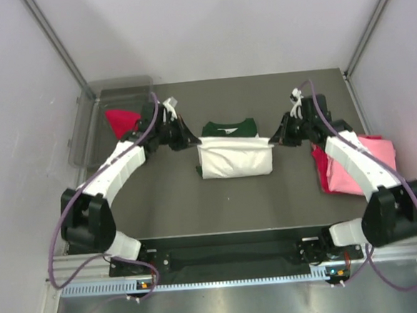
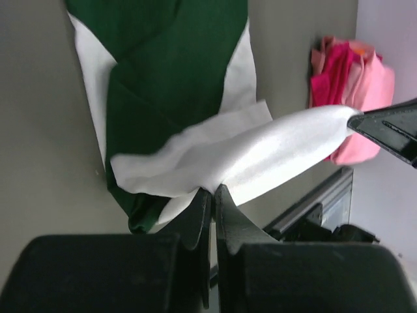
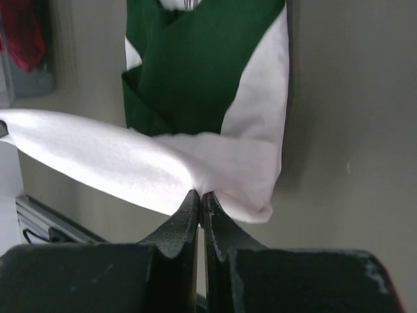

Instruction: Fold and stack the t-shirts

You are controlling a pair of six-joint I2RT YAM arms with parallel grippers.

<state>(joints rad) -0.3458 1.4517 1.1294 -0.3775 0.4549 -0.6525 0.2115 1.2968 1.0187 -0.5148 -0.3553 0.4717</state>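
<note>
The white t-shirt with dark green shoulders point(image 1: 234, 157) lies mid-table, its white lower half lifted and stretched between both grippers over the green part point(image 2: 176, 72). My left gripper point(image 1: 191, 142) is shut on the left corner of that white fold point(image 2: 212, 190). On the opposite corner my right gripper point(image 1: 273, 142) is shut point(image 3: 200, 193). A pink t-shirt point(image 1: 377, 160) with red cloth beneath it lies at the right, partly under the right arm, and shows in the left wrist view point(image 2: 355, 85). A red t-shirt point(image 1: 122, 120) sits in the bin.
A clear grey plastic bin point(image 1: 95, 121) stands at the back left, close behind the left arm. White walls close in the table on three sides. A metal rail point(image 1: 224, 278) runs along the near edge by the arm bases.
</note>
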